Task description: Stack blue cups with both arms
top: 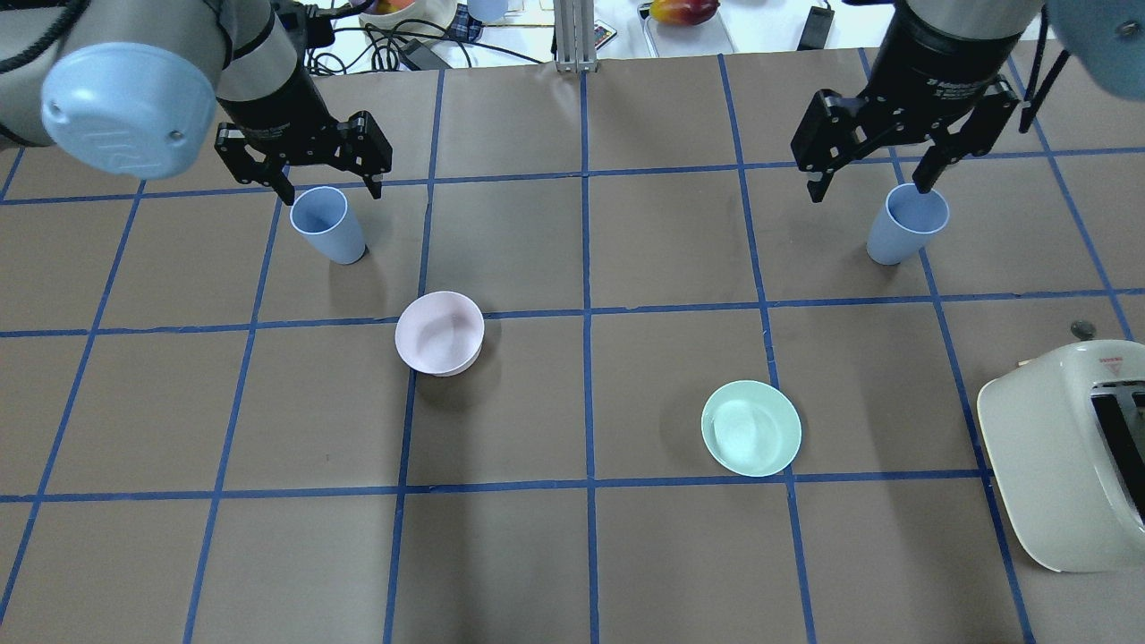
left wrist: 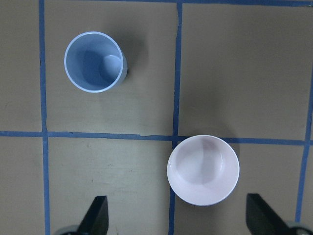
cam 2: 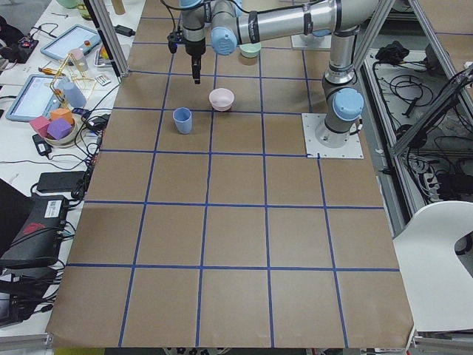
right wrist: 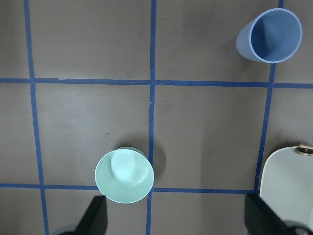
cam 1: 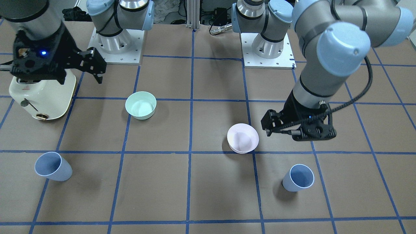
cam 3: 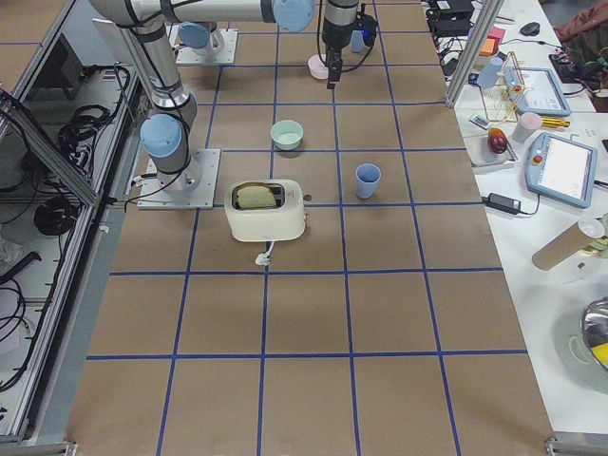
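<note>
On the surface (top: 626, 555): the left cup (top: 328, 224) and the right cup (top: 905, 225), both blue, stand upright and well apart in the squares far from the robot's bases.
Left gripper (top: 329, 186): jaws spread wide, holding nothing, raised above the surface near the left cup.
Right gripper (top: 869, 188): also spread wide and holding nothing, raised high near the right cup.
Overhead view: each gripper seems to brush a cup's rim.
Wrist views: each cup lies off in a top corner, outside the span of the fingers (left wrist: 98, 215).
Room: brown paper shows all round both cups. The pink bowl (top: 439, 333) sits near the left cup but apart from it. The mint bowl (top: 750, 427) and the toaster (top: 1064, 456) lie farther from the right cup.
Contents: the wrist views look down on bare cup and bowl interiors. Only the exterior right view shows a slice of bread (cam 3: 255, 196) in the toaster.
</note>
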`<action>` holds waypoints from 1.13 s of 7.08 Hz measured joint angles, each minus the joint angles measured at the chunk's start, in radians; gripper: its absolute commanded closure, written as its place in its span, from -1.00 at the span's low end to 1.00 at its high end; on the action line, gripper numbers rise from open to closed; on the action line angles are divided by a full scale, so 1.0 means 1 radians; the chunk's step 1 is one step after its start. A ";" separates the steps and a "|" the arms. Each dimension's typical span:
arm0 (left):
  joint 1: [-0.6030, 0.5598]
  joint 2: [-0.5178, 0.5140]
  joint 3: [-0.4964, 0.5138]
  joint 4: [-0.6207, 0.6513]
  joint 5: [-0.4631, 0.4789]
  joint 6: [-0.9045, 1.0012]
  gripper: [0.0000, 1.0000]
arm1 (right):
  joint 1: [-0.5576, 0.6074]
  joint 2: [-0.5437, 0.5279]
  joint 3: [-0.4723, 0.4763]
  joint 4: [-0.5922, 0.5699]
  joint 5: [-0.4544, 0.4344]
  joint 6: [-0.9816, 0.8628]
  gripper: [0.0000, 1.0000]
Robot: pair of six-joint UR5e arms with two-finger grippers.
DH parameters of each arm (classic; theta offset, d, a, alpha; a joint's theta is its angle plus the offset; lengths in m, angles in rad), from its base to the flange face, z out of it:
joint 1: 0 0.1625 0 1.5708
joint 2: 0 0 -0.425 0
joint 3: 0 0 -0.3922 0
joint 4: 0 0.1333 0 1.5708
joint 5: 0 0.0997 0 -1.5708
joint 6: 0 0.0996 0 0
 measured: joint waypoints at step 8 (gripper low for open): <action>0.050 -0.219 -0.003 0.240 0.015 0.094 1.00 | -0.231 0.321 -0.003 -0.511 -0.004 -0.350 -1.00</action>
